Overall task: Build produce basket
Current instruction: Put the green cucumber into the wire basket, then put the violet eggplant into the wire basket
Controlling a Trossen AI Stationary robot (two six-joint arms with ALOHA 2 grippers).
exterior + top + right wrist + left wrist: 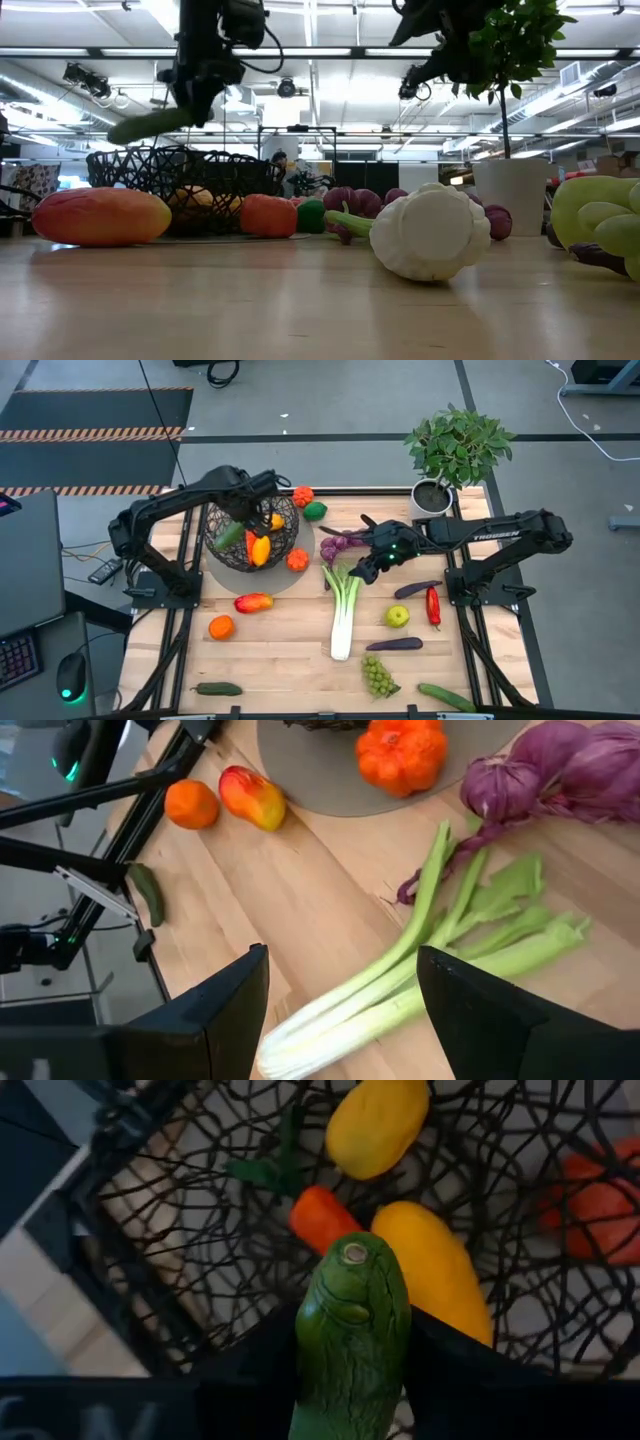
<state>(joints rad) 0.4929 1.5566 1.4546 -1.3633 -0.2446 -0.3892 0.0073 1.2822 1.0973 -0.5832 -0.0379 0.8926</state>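
Item 1: basket [252,532], round bowl of dark open wire mesh. I take it as my landmark. I see it on a pale round mat on the wooden slat table [280,650].

Item 2: left gripper [236,525], above the basket's interior, clamped on a green cucumber [350,1335]. In the left wrist view its bumpy, ridged skin and stem scar face outward, with the long axis running away from the fingers toward the basket floor. In the low view the cucumber [152,124] hangs tilted above the rim, one end lower.

Item 3: inside the basket, two smooth yellow peppers [378,1122] and an orange carrot [322,1218] with green top.

Item 4: leek [343,612], well to the right of the basket, with its long axis pointing away from the basket's near side; the white root end is farthest from it, and the green leaves are fanned nearer.

Item 5: right gripper [372,565], right of the basket, over the leek's leafy end, its fingers spread wide and holding nothing.

Item 6: purple onions [340,544], between the basket and right gripper, knobbly cluster.

Item 7: orange pumpkin-shaped piece [297,560], ribbed, just beside the basket on the mat.
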